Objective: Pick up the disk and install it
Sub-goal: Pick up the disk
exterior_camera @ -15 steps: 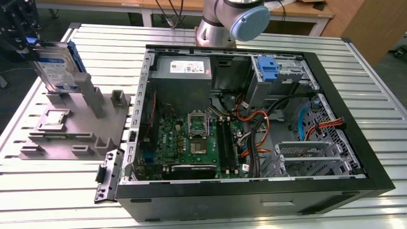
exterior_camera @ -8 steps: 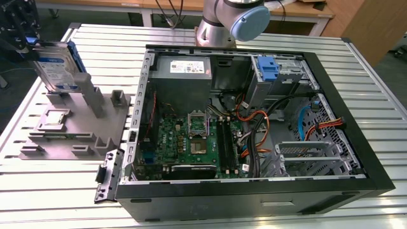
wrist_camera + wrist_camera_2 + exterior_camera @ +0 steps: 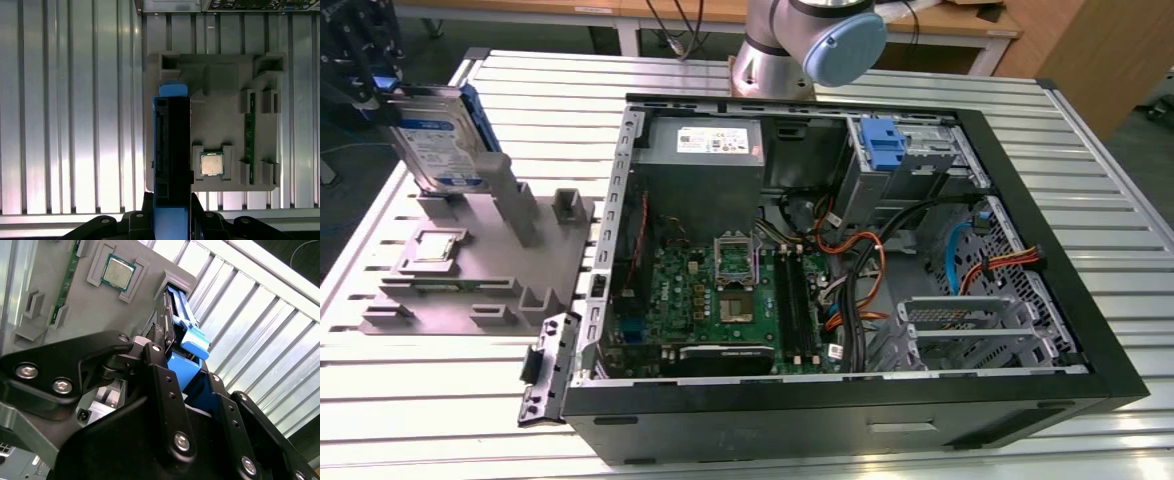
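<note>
Gripper (image 3: 172,210) jaws opening around the disk (image 3: 443,140), one finger on each flat side, the blue carrier frame between them in both wrist views. Disk stands on edge at the exterior view's left, over the grey fixture (image 3: 480,280) on the slatted table (image 3: 1067,120). Long axis near upright, slightly tilted in the exterior view; it runs straight out from the gripper, with the blue tab (image 3: 173,90) at the upper, gripper end. The lower end sits in the fixture's slot.

Key relation: disk is at the end effector, not apart from it. The open computer case (image 3: 854,400) lies toward the exterior view's right, well apart from the disk. A blue bracket (image 3: 887,150) sits in a bay at the case's far corner.

Fixture also carries a small square chip (image 3: 212,164) and a green memory stick (image 3: 248,135), both beside the disk and untouched.

Writing: the disk has a white-and-blue label and the power supply a white label (image 3: 714,140); the print on both is too small to make out.
</note>
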Action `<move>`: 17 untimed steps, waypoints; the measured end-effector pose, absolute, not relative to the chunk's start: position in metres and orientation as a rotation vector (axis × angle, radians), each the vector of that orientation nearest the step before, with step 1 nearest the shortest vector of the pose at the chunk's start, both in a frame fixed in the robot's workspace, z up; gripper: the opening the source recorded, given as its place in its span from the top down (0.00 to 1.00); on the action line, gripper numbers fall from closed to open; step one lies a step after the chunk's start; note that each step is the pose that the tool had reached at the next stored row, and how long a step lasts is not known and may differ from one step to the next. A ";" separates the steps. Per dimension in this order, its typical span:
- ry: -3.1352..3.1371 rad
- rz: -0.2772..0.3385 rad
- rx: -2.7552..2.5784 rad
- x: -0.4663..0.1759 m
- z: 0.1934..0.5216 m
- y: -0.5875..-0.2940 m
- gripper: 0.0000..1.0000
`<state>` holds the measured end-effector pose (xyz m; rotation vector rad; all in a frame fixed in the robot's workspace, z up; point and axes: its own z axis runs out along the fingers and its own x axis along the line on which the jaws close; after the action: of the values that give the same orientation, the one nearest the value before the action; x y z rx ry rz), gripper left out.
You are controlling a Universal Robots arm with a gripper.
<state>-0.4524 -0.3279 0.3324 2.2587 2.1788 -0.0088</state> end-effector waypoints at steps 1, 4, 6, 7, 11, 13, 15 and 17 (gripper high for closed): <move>2.179 -0.009 2.259 -0.452 0.333 -0.328 0.63; 2.179 -0.009 2.259 -0.452 0.333 -0.328 0.63; 2.179 -0.009 2.259 -0.452 0.334 -0.328 0.63; 2.179 -0.009 2.259 -0.452 0.334 -0.328 0.63; 2.179 -0.009 2.259 -0.452 0.334 -0.328 0.63; 2.179 -0.009 2.259 -0.452 0.335 -0.328 0.63; 2.179 -0.009 2.259 -0.452 0.336 -0.328 0.63; 2.179 -0.009 2.259 -0.452 0.336 -0.328 0.63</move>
<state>-0.4524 -0.3279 0.3363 2.2588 2.1788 -0.0089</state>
